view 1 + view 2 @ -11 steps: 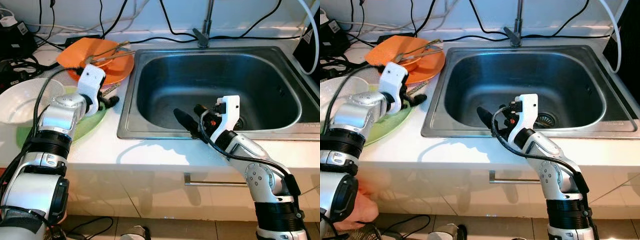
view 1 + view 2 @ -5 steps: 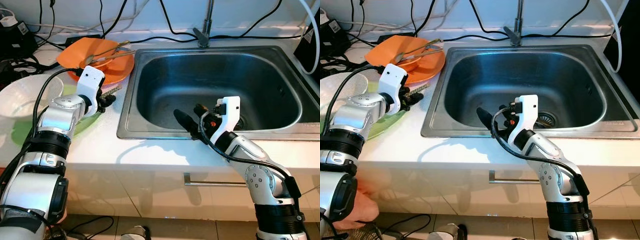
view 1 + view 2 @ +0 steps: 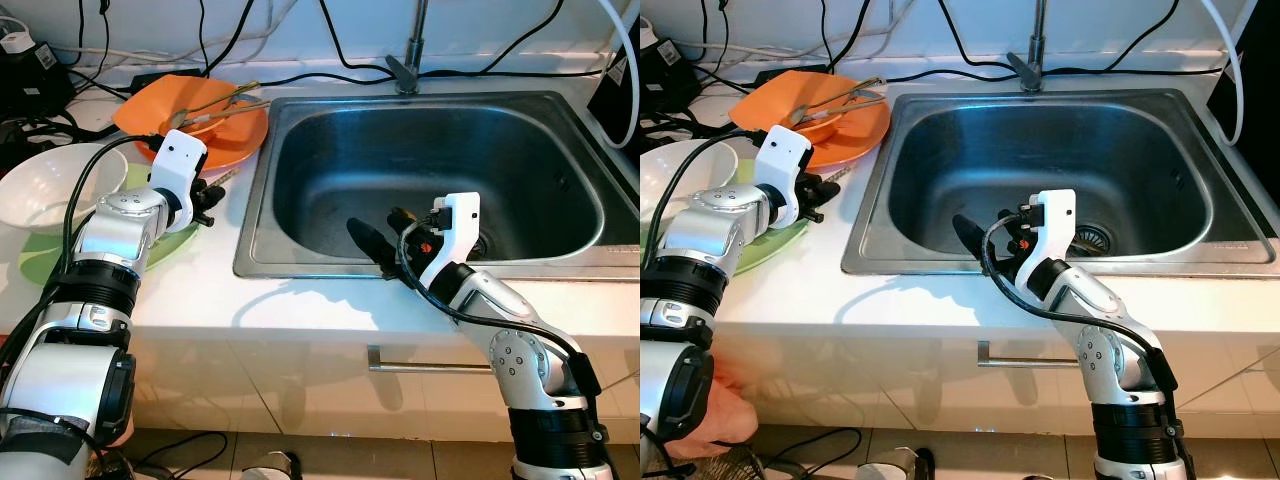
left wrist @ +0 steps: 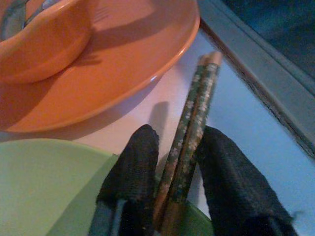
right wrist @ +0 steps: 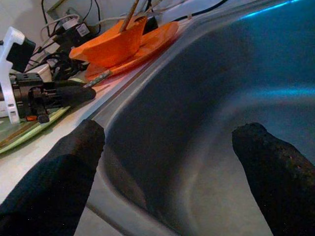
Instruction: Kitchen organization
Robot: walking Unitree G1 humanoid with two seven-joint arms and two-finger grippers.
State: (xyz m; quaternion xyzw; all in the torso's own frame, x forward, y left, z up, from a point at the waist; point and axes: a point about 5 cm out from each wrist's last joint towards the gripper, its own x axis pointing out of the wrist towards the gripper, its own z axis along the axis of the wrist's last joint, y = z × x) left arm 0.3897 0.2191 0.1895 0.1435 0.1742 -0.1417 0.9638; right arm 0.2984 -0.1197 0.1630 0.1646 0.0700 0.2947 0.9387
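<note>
A pair of green patterned chopsticks point(image 4: 189, 130) lies on the white bench point(image 3: 330, 310) in the narrow strip between the orange plate point(image 3: 232, 140) and the left rim of the steel sink point(image 3: 440, 180), its near end over the edge of the green plate point(image 3: 60, 262). The left gripper point(image 4: 173, 172) has its two black fingers close on either side of the sticks and appears to be grasping them. An orange bowl point(image 4: 44, 42) sits on the orange plate with metal utensils point(image 3: 225, 102) resting in it, toward the back left of the bench. A white bowl point(image 3: 45, 190) stands on the green plate at the bench's left edge, with black cables point(image 3: 40, 110) behind it. The right gripper point(image 3: 385, 235) hangs above the sink near its front wall, fingers spread wide and holding nothing, close to the drain point(image 3: 1090, 240); the tap point(image 3: 408, 62) rises at the back rim.
</note>
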